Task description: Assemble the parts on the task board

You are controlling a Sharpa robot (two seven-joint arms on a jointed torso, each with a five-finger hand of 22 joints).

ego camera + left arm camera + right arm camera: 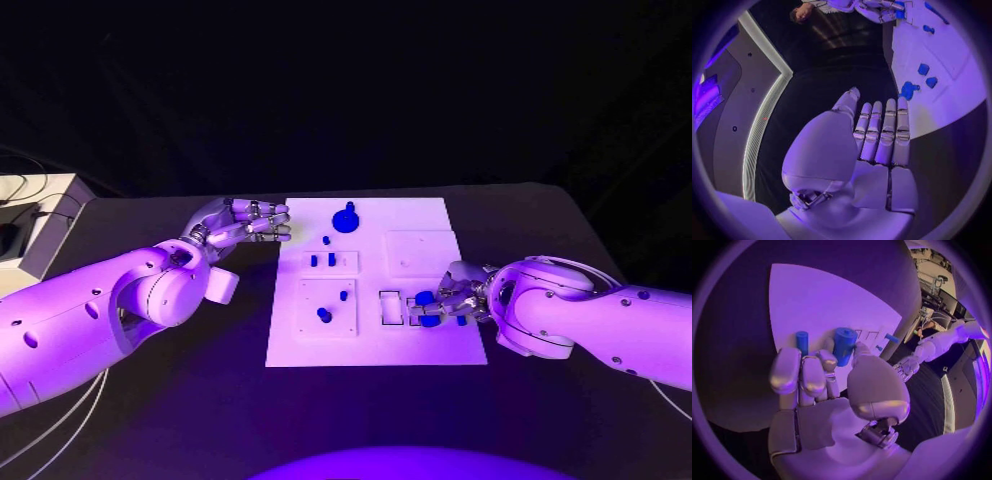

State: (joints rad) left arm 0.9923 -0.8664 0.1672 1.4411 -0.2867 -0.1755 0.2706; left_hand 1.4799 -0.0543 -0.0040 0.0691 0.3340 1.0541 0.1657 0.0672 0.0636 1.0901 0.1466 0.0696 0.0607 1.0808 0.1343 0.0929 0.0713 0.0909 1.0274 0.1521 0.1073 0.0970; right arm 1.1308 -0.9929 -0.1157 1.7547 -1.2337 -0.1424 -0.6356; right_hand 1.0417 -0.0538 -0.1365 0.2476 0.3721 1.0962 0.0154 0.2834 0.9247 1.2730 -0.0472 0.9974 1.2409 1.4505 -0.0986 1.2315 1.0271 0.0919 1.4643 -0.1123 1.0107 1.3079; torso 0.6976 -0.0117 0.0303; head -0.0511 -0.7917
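Observation:
The white task board (378,345) lies in the middle of the black table. My right hand (459,296) is over its near right part, by the rectangular slots (389,307). It pinches a blue cylinder (844,344) between thumb and fingers, end toward the board. A thinner blue peg (802,341) shows just past the fingers. My left hand (240,224) hovers at the board's far left corner, fingers stretched out side by side (882,132), holding nothing. A large blue piece (346,217) and two small pegs (323,260) stand on the board's far half.
A raised white square (421,250) sits on the board's right, and another square plate (329,305) with two blue parts lies near left. A pale box (36,215) with cables stands at the table's left edge.

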